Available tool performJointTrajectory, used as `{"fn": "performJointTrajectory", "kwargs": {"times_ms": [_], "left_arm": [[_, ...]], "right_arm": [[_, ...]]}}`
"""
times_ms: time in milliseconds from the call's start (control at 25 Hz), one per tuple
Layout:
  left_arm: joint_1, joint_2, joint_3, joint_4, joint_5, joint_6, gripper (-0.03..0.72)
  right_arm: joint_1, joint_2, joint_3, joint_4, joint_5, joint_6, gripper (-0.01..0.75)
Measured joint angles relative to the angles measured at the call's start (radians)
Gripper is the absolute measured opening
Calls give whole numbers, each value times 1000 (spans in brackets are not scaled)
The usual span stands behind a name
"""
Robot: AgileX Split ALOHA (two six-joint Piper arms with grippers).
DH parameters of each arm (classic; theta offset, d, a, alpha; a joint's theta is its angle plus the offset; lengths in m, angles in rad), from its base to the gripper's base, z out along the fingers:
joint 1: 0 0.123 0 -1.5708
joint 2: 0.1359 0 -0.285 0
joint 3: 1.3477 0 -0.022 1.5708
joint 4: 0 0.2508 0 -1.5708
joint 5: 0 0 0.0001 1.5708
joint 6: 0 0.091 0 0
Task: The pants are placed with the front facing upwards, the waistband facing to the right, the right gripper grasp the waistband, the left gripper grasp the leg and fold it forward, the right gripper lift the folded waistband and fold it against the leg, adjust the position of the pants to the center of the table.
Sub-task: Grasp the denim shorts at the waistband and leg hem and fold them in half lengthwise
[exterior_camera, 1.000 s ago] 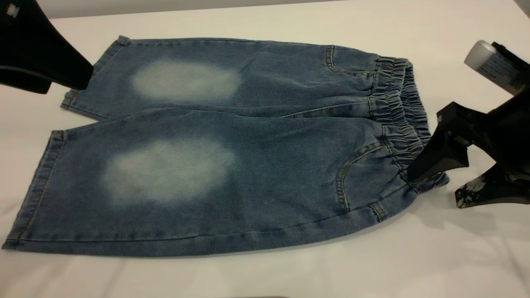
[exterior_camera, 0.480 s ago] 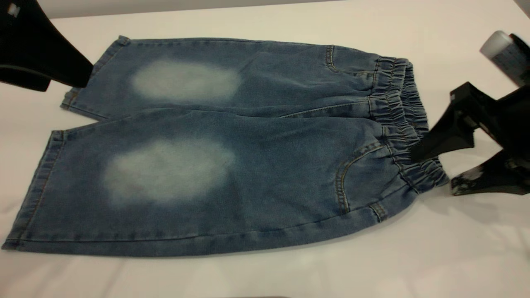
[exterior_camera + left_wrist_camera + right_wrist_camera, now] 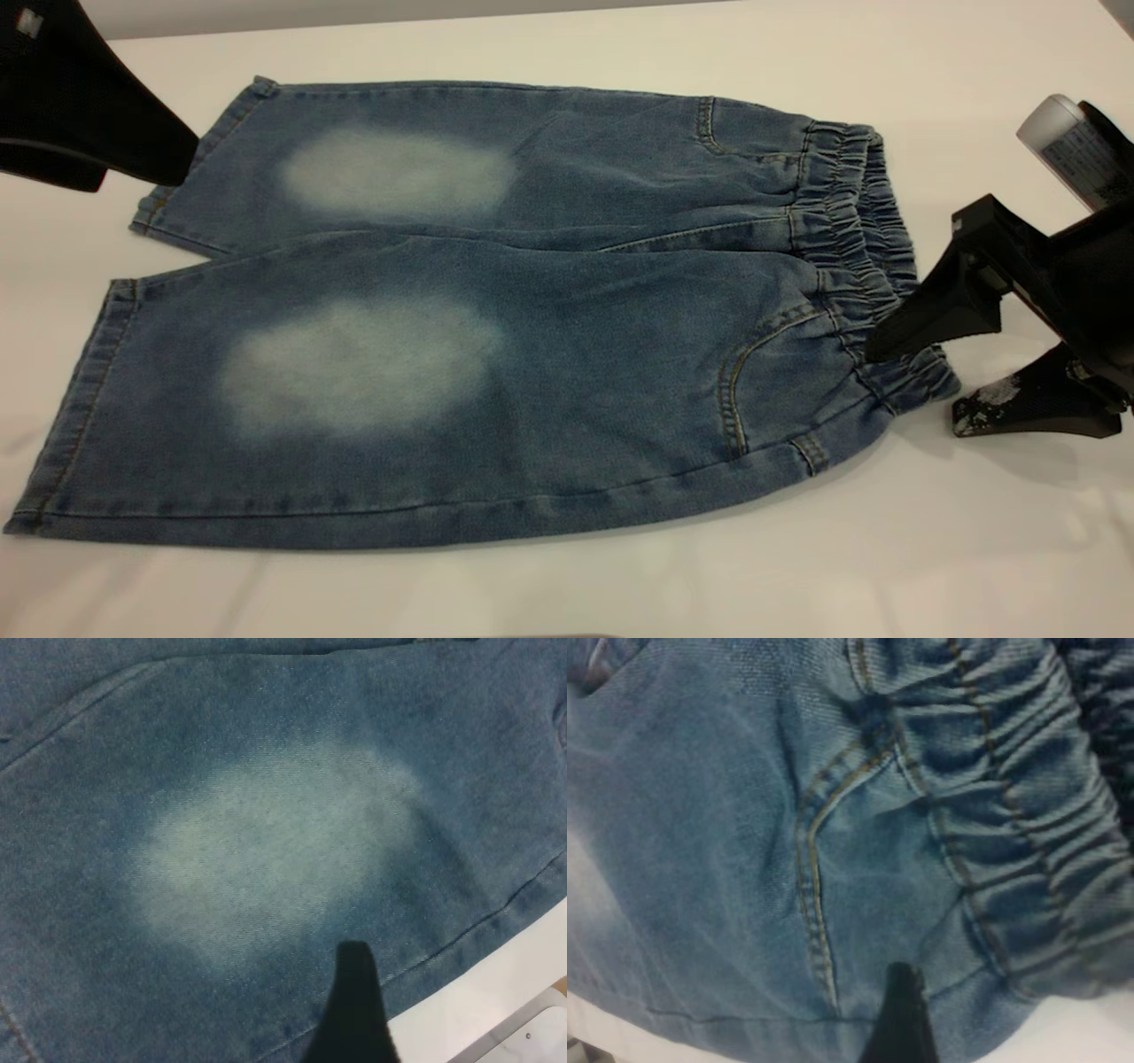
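On the white table (image 3: 886, 549) the denim pants (image 3: 532, 354) are lying flat, front up, legs pointing left, elastic waistband (image 3: 855, 239) at the right end. Right gripper (image 3: 912, 381) is sitting at the waistband's near corner with fingers spread wide: upper finger tip over the ruched band, lower finger on the table just beside the pants. Not pinching any fabric. Left gripper (image 3: 133, 164) is hovering by the far leg's hem at top left; its fingers are open.
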Motion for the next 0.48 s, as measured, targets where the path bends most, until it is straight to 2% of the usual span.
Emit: {"fn": "performJointTrajectory", "kwargs": {"times_ms": [480], "left_arm": [[0,0,0,0,0,-2,531]], "right_arm": [[0,2,-44,-33,0,38,516]]}}
